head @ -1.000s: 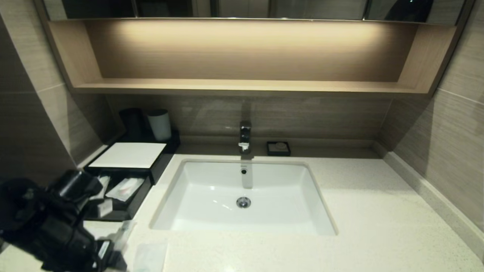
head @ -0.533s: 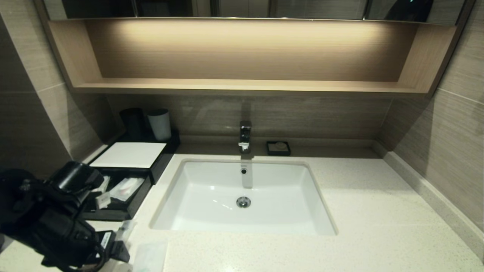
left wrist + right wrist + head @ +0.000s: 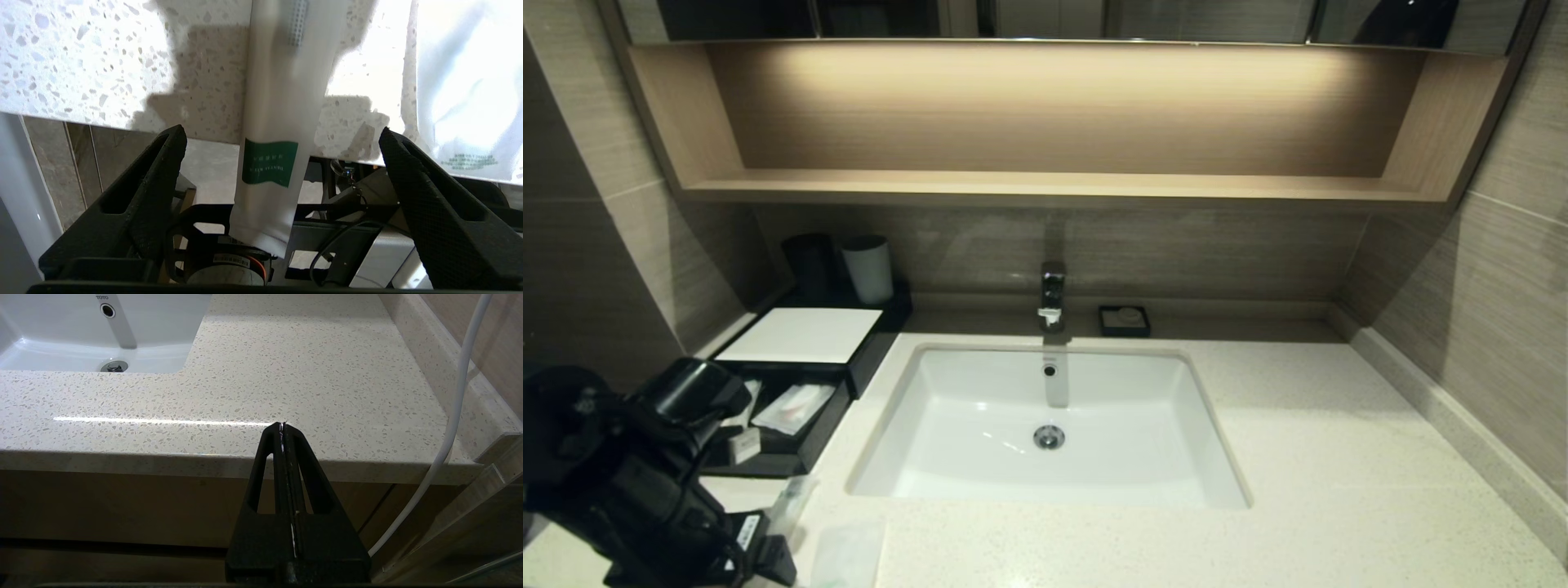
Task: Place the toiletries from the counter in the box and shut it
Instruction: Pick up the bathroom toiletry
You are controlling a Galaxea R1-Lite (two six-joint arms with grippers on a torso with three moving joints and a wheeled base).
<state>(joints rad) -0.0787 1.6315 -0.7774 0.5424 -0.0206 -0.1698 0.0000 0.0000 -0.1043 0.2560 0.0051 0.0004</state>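
Presently: left claw spread wide astride long clear green-banded plastic sachet overhanging pale speckled stone bench edge, squarish clear packet beside, low black white-topped box drawer open, right claw pressed together above bench front.

two packets lie on the counter: one long sachet between the spread fingers of the left pincer, one square packet just beside it. two cups, one box, one soap dish, one tap, two pincers.
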